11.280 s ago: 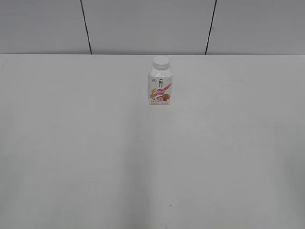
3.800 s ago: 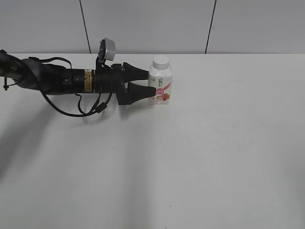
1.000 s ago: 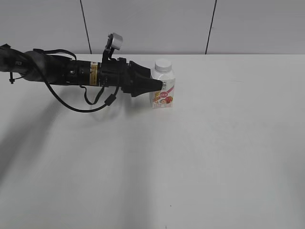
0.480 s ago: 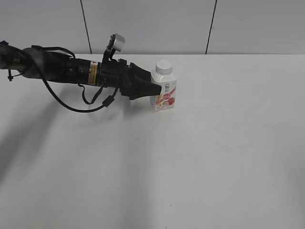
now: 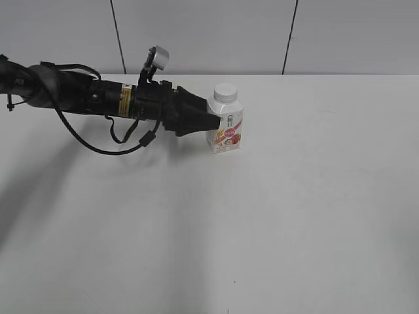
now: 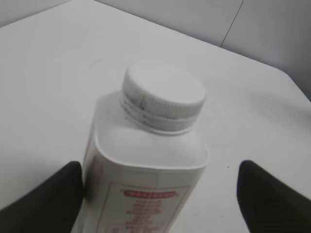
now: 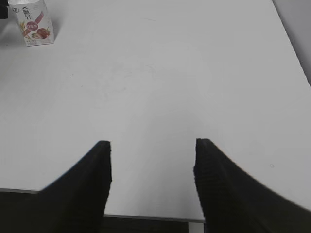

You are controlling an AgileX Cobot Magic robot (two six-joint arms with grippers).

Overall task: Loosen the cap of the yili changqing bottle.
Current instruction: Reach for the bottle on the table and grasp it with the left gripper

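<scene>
The yili changqing bottle [image 5: 226, 131], white with a pink-red label, stands on the white table [image 5: 294, 216] at centre back. Its white ribbed cap [image 5: 224, 91] is on the neck. My left gripper [image 5: 216, 120] reaches in from the left at label height and is open around the bottle's body. In the left wrist view the bottle [image 6: 146, 179] and cap [image 6: 163, 97] fill the frame. The left finger [image 6: 53, 199] rests against its side; the right finger [image 6: 267, 199] stands apart. My right gripper [image 7: 151, 143] hangs open and empty above the table's near edge, far from the bottle [image 7: 35, 24].
A grey panelled wall [image 5: 196, 33] rises behind the table's back edge. A black cable loop [image 5: 131, 140] hangs under the left arm. The table's front edge [image 7: 146, 216] runs just under the right gripper's fingers.
The bottle has slid a little to the right and towards the camera and turned slightly, with the left gripper following it. The jaws stand wider than at first.
</scene>
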